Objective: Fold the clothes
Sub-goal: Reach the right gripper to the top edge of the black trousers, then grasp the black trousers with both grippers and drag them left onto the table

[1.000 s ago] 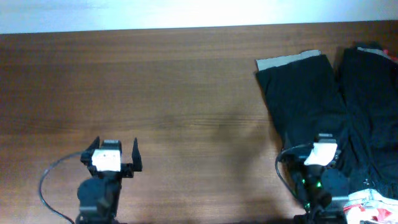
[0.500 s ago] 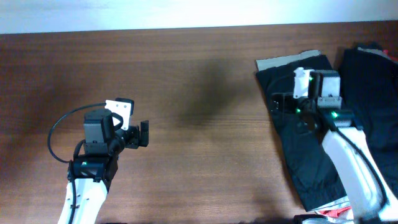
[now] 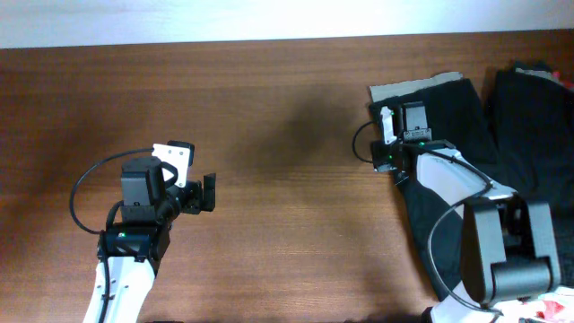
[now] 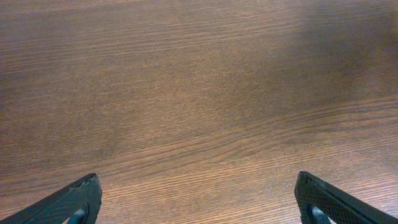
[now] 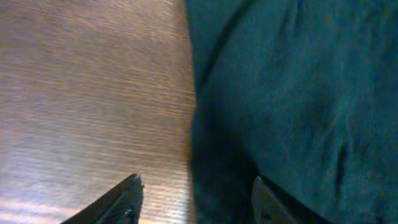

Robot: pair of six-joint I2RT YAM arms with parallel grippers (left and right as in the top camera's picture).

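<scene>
The black shorts (image 3: 453,121) lie spread at the right of the table, with a pale strip along their top edge. My right gripper (image 3: 393,145) is closing at the shorts' left edge. In the right wrist view it (image 5: 196,186) straddles that edge, with the left finger over bare wood and the right finger over the black fabric (image 5: 292,93). It holds nothing. My left gripper (image 3: 204,193) is open and empty over bare wood at the left, far from the shorts. It also shows in the left wrist view (image 4: 198,183).
More dark fabric (image 3: 538,108) lies at the far right, reaching the table's right edge. A small red-and-white item (image 3: 547,309) sits at the bottom right corner. The brown wooden table (image 3: 269,117) stretches between the two arms.
Both arms have moved out and down from rest. My right gripper has moved out over the shorts, then left to their left edge. The left arm has not moved in the last half second.
</scene>
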